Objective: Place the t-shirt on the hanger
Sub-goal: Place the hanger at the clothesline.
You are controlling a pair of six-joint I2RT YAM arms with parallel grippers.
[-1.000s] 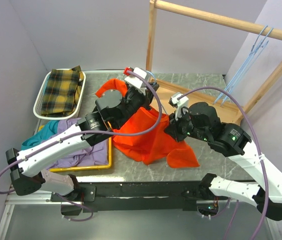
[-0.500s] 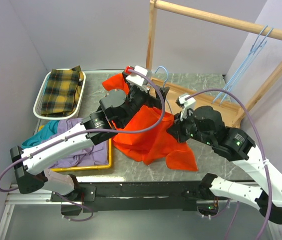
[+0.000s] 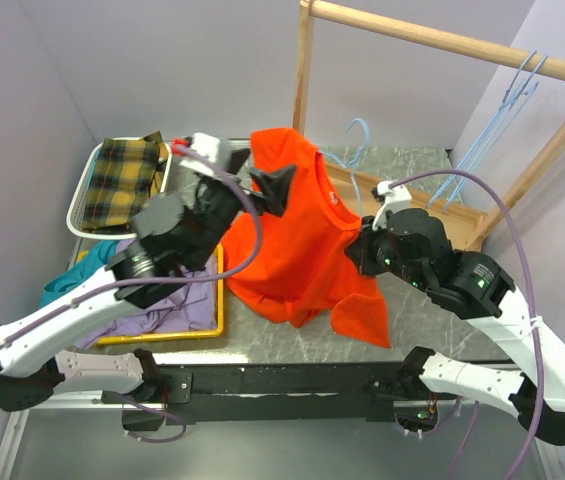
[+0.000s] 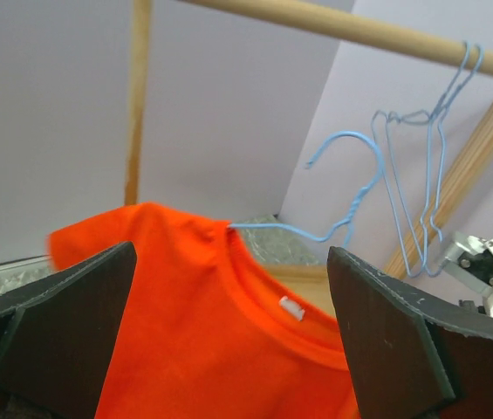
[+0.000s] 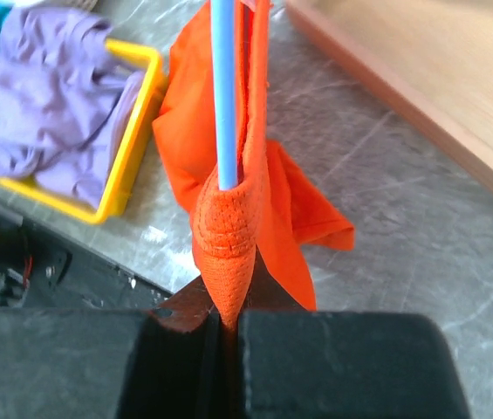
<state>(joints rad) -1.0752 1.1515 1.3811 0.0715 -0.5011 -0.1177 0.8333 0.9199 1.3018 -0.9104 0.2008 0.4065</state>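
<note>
Right claw (image 5: 229, 319): jaws pressed together, pinching a fold of the t-shirt (image 5: 229, 218) at the point where the hanger (image 5: 224, 87) wire runs into the cloth. This grip sits above the right half of the desk (image 5: 403, 218) and holds the garment up there. Below the grip, the loose orange hem and one sleeve drape down onto the desk near its front edge.

At the front-left corner, a yellow tray (image 3: 220, 305) contains a purple garment (image 3: 167, 300). A teal garment (image 3: 62, 285) lies at the tray's left side.

Left claw (image 3: 255, 172): fingers (image 4: 63, 323) spread fully, nothing between them. It is positioned above the middle of the desk, at the shirt's upper left shoulder. In the left wrist view the collar and its white label appear beyond the open fingers. Whether a finger touches the cloth cannot be told.

The t-shirt is threaded on the hanger: blue wire exits the collar, and the hook stands free above the neck opening, hooked on nothing.

At the far-left corner, a white basket (image 3: 77, 205) holds a plaid cloth (image 3: 122, 180). Along the far-right side stands a wooden rack (image 3: 442, 40); two more hangers (image 3: 492, 130) hang from its rail.
</note>
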